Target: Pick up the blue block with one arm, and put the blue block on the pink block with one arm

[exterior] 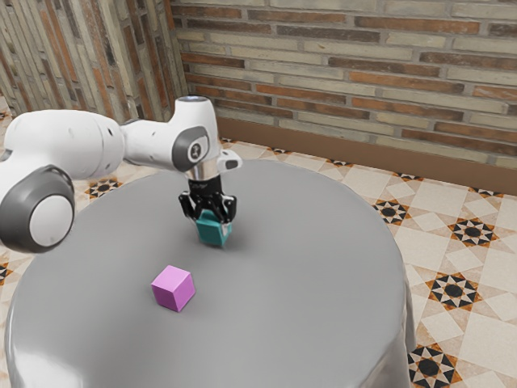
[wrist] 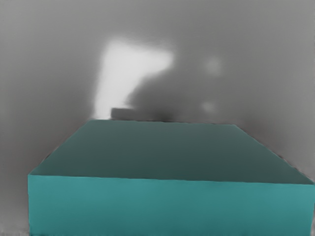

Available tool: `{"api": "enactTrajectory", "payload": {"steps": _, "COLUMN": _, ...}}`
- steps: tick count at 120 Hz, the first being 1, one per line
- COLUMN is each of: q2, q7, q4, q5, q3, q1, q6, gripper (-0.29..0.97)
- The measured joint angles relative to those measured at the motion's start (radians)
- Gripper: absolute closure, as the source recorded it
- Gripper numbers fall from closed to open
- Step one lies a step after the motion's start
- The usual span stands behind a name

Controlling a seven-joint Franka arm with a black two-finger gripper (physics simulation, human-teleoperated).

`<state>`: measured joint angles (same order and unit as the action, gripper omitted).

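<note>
The blue block [exterior: 215, 233], teal in colour, rests on the grey round table [exterior: 323, 267] a little behind its middle. My gripper [exterior: 209, 217] is lowered straight over it, closed on it, one finger on each side of the block's upper part. In the wrist view the blue block [wrist: 167, 187] looms large just under the hand. The pink block [exterior: 174, 288] sits on the table nearer the front, toward the exterior view's left of the blue one, well apart from it.
The table's rim [exterior: 400, 267] drops to a patterned tile floor [exterior: 460, 234] on the exterior view's right. A brick wall [exterior: 347, 73] stands behind. My white arm [exterior: 89, 153] reaches in from the exterior view's left.
</note>
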<state>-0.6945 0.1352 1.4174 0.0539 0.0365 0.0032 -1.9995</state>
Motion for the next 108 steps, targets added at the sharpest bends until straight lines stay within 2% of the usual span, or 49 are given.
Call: {"api": "enactTrajectory", "payload": {"steps": 108, "q2": 0.541, "q7": -0.069, "q4": 0.622, "q5": -0.037, "q3": -0.01, "q1": 0.002, "q6": -0.042, "gripper": 0.34}}
